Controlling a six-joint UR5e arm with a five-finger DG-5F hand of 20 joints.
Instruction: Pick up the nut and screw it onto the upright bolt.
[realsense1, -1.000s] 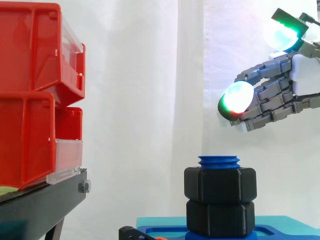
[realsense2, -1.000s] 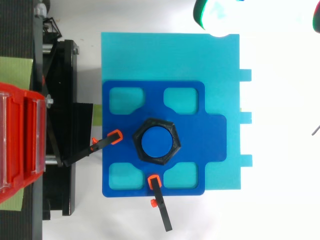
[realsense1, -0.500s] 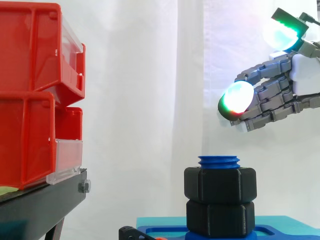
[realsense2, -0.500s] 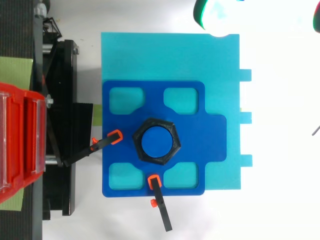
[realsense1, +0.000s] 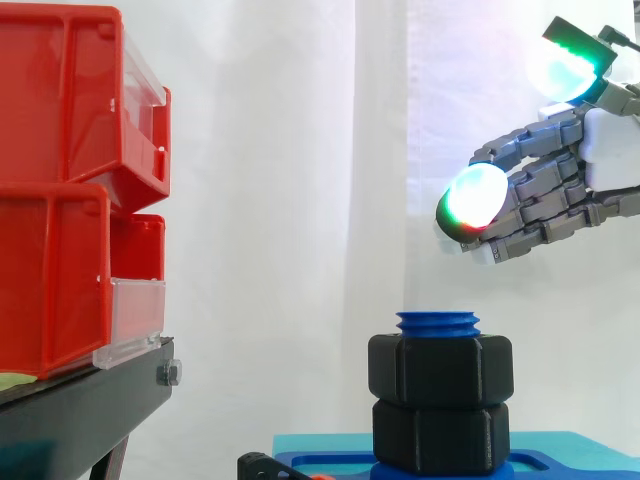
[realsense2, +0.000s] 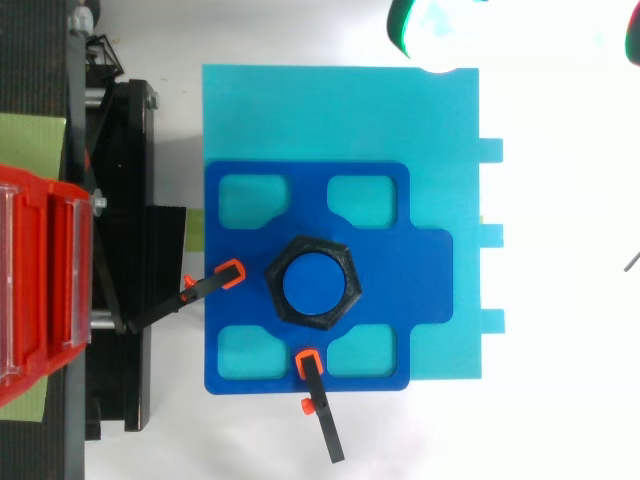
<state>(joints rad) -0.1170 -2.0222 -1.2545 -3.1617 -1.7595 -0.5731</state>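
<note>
A black hex nut (realsense1: 440, 368) sits threaded on the upright blue bolt (realsense1: 437, 323), whose thread tip shows just above it. A second black hex piece (realsense1: 440, 435) lies directly under the nut. From above, the nut (realsense2: 275, 285) rings the bolt's blue top (realsense2: 312, 283). My hand (realsense1: 545, 200) hovers above and to the right of the bolt, well apart from it. Its fingers are loosely bent and hold nothing, with one glowing fingertip (realsense1: 476, 194) pointing left. A bright pad of the hand (realsense2: 440, 30) shows at the top edge of the top view.
The bolt stands in a dark blue fixture (realsense2: 395, 285) on a cyan plate (realsense2: 340, 110). Two orange-tipped clamps (realsense2: 230, 272) (realsense2: 310, 365) touch the fixture's left and front edges. Stacked red bins (realsense1: 60, 200) rest on a black stand (realsense1: 80, 400) to the left.
</note>
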